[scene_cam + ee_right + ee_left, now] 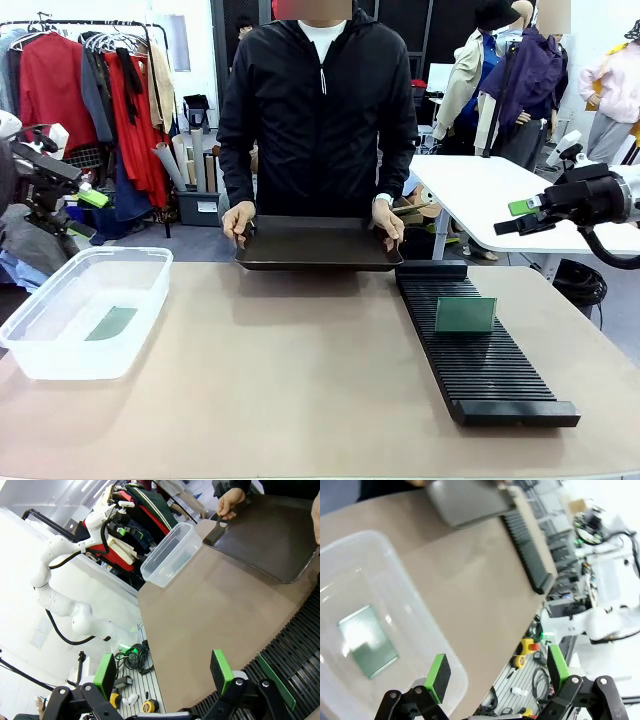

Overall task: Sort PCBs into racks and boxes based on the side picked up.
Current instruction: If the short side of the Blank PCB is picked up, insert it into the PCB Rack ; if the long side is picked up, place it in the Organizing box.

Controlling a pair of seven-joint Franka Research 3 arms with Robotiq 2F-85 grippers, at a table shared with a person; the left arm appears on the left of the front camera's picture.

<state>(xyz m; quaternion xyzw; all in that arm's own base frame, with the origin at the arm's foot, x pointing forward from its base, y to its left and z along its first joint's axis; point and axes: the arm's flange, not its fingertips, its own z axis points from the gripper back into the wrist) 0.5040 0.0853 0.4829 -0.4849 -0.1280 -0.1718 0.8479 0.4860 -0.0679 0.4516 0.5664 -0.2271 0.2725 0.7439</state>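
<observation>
One green PCB (pixel 112 322) lies flat on the floor of the clear box (pixel 40 350) at the table's left; the left wrist view shows its dotted face (pixel 367 640). A second PCB (pixel 465 314) stands upright in a slot of the long black rack (pixel 490 370) on the right, and its edge (pixel 275 680) appears in the right wrist view. My left gripper (pixel 88 198) hovers open beyond the table's left side, above the box (pixel 420 610). Off the table's right side, my right gripper (pixel 510 218) hangs open and empty to the right of the rack.
A person at the far side holds a dark shallow tray (pixel 318 258) with both hands at the table's far edge. The tan tabletop (pixel 300 380) between box and rack is bare. A white table stands behind the right arm.
</observation>
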